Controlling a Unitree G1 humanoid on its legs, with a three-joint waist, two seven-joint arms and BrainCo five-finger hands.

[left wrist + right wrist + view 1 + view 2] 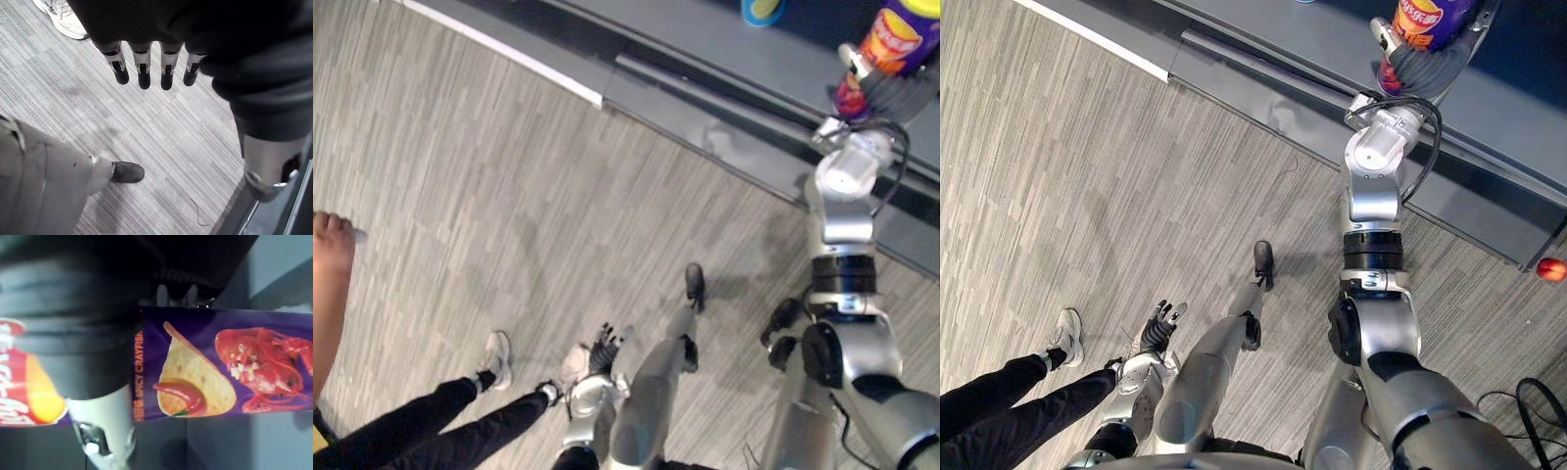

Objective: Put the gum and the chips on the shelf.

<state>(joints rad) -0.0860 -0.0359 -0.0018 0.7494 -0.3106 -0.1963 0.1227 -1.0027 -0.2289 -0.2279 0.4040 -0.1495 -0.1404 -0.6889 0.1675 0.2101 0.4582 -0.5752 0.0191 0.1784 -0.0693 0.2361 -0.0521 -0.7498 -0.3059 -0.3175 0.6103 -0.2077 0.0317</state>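
Right hand (1417, 67): clenched round the tall purple cylindrical chips can (1425, 18). Fingers (172, 293) lie over one side and the thumb (100, 431) wraps the other. The chips can is printed with a chip, a red chilli and a crayfish, with a red-and-yellow patch towards one end. The arm is stretched forward, with hand and can over the dark grey flat shelf (1273, 54). Whether the can touches the shelf: cannot tell.

To the left of the right hand, on the shelf: a small round blue-and-yellow container (762, 9), cut by the frame edge, possibly the gum.

Left hand (1161, 326): released, fingers (143, 73) straight, holding nothing, hanging low over the grey streaked floor (509, 196). Just left of it: a person's legs in black trousers (440, 416) and a white shoe (496, 357).

A small red ball (1551, 269) lies well right of the right arm, by the shelf's lower edge.
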